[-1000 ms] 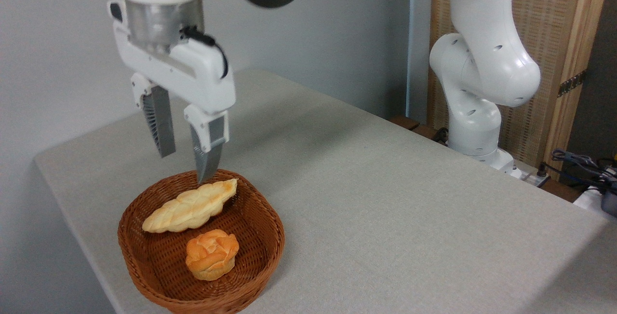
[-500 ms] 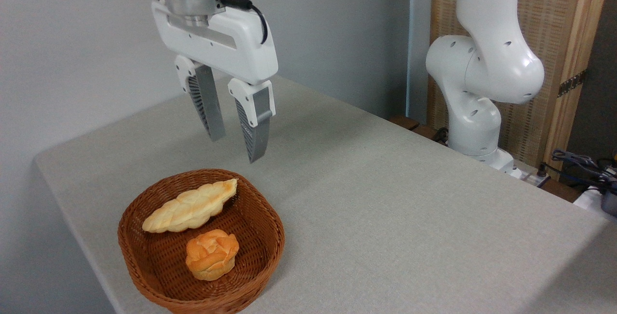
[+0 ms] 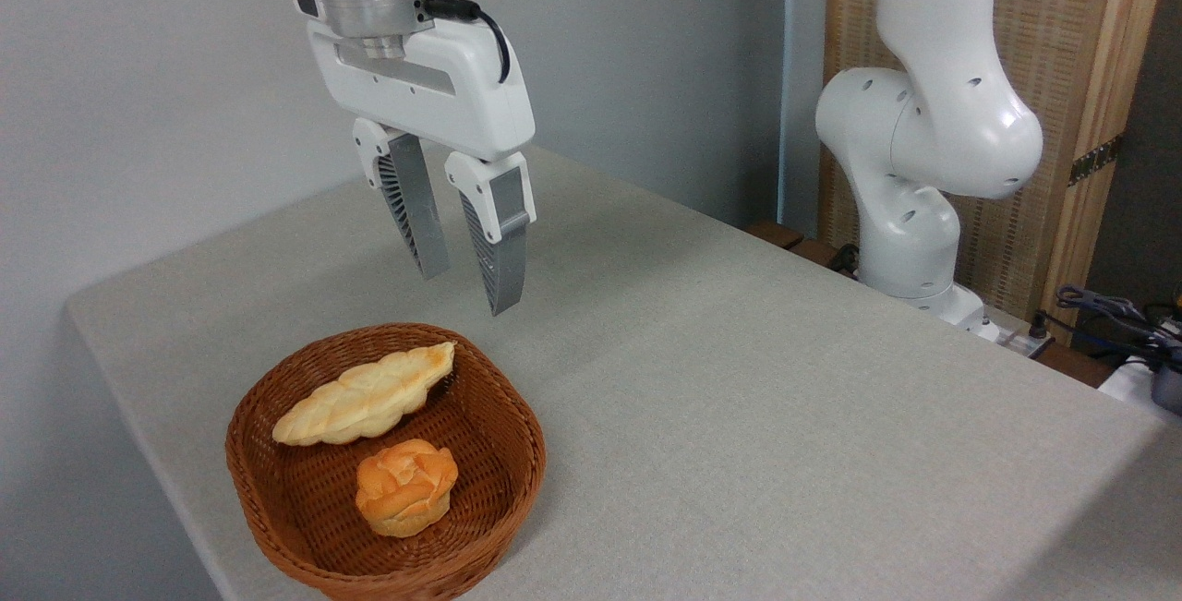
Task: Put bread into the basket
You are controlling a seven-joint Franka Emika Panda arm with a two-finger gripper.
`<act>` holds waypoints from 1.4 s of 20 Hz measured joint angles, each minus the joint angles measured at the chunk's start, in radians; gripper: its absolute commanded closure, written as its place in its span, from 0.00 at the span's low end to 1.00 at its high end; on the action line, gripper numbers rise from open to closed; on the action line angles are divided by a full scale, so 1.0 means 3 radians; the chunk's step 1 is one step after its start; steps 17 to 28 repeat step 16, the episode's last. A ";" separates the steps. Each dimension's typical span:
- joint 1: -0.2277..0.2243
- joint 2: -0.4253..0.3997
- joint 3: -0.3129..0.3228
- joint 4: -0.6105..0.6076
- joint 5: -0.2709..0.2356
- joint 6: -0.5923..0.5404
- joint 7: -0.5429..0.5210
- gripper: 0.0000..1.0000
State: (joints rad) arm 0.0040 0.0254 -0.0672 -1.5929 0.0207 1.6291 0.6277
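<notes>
bread [image 3: 365, 396] lies across the far side of the basket [image 3: 503, 486], one tip propped on the rim, with a round bun [image 3: 406, 486] in front of it. my pincer [image 3: 469, 292] hangs empty above the rim, fingers fully spread. if i clip the basket while pulling away over the surface [image 3: 739, 398], that propped tip could tip out.

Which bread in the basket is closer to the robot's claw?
The long braided loaf. It lies at the back of the basket, nearer the open gripper than the small round bun in front.
</notes>
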 measured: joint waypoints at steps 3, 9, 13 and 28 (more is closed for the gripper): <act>0.0002 -0.0013 0.0048 -0.0009 -0.0011 0.0003 0.0003 0.00; 0.0005 -0.0017 0.0133 -0.0010 -0.0031 0.0004 0.0043 0.00; 0.0005 -0.0018 0.0133 -0.0010 -0.0031 0.0004 0.0043 0.00; 0.0005 -0.0018 0.0147 -0.0011 -0.0031 0.0004 0.0043 0.00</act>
